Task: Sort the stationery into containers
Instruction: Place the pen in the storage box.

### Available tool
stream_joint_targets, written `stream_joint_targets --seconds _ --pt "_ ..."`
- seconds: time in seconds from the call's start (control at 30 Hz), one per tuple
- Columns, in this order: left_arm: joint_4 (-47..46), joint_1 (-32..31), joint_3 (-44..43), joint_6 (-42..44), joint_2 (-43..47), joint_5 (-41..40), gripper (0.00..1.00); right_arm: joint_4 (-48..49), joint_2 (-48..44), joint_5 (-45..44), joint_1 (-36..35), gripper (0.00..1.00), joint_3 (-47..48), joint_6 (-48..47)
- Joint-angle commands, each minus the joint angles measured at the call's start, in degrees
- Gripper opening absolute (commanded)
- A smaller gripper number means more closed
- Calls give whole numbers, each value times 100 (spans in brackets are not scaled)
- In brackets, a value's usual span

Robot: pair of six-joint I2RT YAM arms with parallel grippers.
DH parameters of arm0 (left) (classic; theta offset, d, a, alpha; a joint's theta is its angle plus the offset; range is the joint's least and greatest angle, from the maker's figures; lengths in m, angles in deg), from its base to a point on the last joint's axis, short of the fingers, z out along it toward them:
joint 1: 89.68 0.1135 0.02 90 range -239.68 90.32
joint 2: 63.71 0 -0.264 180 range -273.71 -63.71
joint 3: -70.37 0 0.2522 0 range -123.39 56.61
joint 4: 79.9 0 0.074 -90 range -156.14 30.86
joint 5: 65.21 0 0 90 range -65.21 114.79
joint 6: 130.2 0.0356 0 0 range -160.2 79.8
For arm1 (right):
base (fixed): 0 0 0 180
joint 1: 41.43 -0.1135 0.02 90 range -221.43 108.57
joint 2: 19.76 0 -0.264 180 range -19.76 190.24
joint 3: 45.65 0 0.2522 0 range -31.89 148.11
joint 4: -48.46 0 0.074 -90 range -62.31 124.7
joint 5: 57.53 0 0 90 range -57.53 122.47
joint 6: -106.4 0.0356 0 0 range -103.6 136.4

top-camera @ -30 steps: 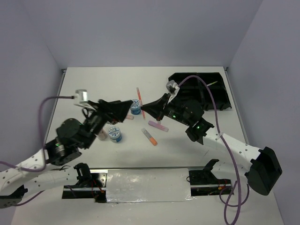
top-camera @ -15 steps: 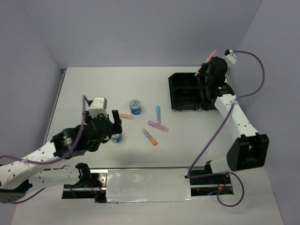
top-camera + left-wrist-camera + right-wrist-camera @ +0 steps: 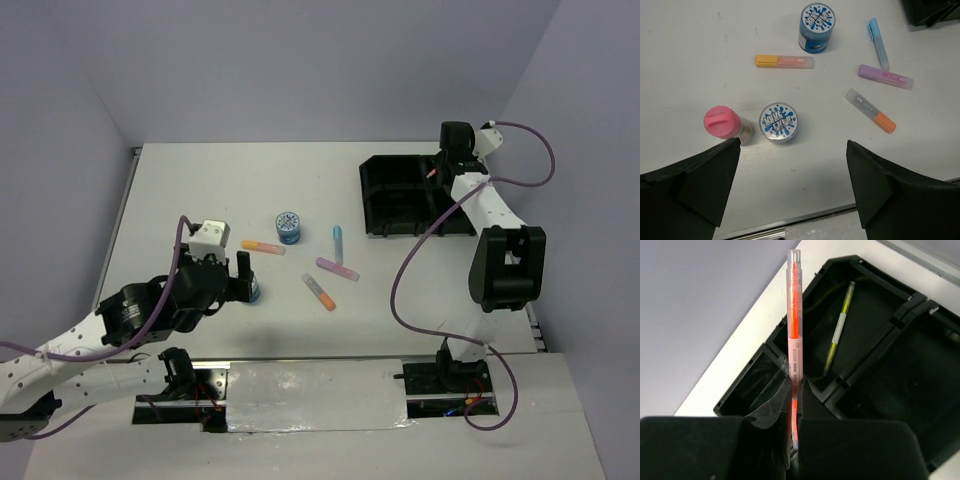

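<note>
The orange highlighter (image 3: 794, 340) is clamped in the closed right gripper (image 3: 794, 390), lengthwise above the tray (image 3: 920, 370) near its compartment holding a yellow pen (image 3: 838, 330), evidently aligned for release. The left gripper (image 3: 792, 150), spread open, hovers over a blue tub (image 3: 778, 122) well left of the tray. Against half a second earlier, the right gripper has dipped toward the tray.

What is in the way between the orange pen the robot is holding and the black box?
Nothing visible. The right gripper holds the orange pen over the black tray, and its compartments lie open beneath. One holds only a thin yellow pen.
</note>
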Motion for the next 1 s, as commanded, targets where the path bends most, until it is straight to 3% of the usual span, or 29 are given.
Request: stream_joint_targets --seconds 0.0,0.2,0.73,0.9,0.97 --pt "-160 -22 -2 220 -142 156 99 199 238 -374 229 0 422 22" --pt "-318 -31 42 395 -81 402 99 726 660 -207 344 0 378 -100" --pt "-547 -22 103 642 -28 771 99 955 1574 4 458 0 1142 -576" --pt "-565 -22 121 660 -28 798 99 867 1689 30 467 9 1239 -532" --pt "-573 -22 121 660 -2 798 99 893 1706 48 467 18 1222 -541"
